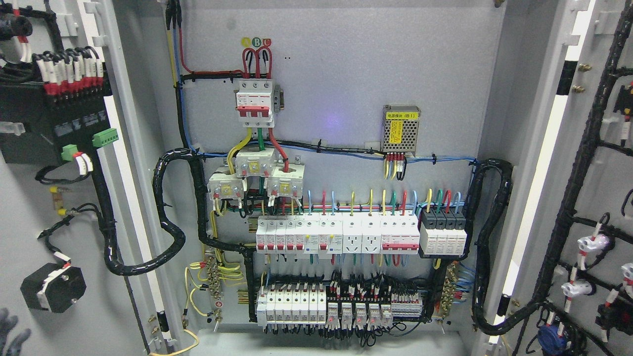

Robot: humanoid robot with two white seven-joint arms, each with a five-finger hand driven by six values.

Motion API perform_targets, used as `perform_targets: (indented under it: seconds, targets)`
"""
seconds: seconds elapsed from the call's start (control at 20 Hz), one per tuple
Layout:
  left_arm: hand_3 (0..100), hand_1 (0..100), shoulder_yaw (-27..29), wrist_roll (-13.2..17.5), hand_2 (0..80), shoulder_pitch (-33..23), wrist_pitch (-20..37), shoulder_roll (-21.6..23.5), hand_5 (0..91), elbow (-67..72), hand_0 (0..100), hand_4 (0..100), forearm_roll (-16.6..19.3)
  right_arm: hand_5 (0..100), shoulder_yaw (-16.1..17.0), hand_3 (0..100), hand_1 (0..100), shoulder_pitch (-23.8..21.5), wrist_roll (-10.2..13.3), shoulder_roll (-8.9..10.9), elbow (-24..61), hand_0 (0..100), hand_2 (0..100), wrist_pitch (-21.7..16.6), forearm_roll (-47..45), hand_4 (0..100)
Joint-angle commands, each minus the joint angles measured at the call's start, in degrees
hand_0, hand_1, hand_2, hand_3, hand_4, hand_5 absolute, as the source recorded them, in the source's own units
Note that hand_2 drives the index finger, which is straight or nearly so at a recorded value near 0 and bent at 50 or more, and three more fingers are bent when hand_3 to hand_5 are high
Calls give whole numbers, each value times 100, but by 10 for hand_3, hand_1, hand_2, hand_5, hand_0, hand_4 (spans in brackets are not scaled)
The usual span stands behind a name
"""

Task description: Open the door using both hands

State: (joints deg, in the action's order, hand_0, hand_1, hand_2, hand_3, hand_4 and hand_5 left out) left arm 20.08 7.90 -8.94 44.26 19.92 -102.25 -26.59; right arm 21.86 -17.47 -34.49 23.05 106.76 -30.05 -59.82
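The electrical cabinet stands with both doors swung wide open. The left door (123,163) shows its inner face at the picture's left, with a black module (49,123) and wire looms on it. The right door (544,163) shows its inner face at the right, with black cable looms (573,198). Only the grey fingertips (11,329) of my left hand show, in the bottom left corner, spread and holding nothing, in front of the left door's inner face. My right hand is out of view.
Inside, the grey back panel (346,74) carries a red and white main breaker (254,101), rows of breakers (336,237), relays (356,311) and a small power supply (401,128). Thick black cable bundles (168,217) loop from the cabinet to each door.
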Motion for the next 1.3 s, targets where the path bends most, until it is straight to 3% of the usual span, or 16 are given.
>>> perform_targets:
  seconds: [0.0, 0.5, 0.95, 1.15, 1.25]
  targets:
    - [0, 0, 1111, 10, 0, 945, 4407, 1312, 0, 2348, 0, 0, -373, 0, 328, 0, 0, -28, 3, 6, -427, 0, 0, -1, -135, 0]
    - [0, 0, 1174, 27, 0, 1728, 4389, 1735, 0, 4133, 0, 0, -364, 0, 433, 0, 0, -55, 3, -12, -454, 0, 0, -10, -135, 0]
    - [0, 0, 1033, 19, 0, 1764, 4345, 1788, 0, 4206, 0, 0, -390, 0, 522, 0, 0, -134, -6, -73, -445, 0, 0, -10, -135, 0]
    - [0, 0, 472, 19, 0, 1667, 4319, 1761, 0, 3390, 0, 0, -969, 0, 434, 0, 0, -230, -6, -73, -331, 0, 0, -27, -135, 0]
    - [0, 0, 216, 19, 0, 1553, 4118, 1744, 0, 2880, 0, 0, -1076, 0, 407, 0, 0, -361, -14, -64, -130, 0, 0, -27, -161, 0]
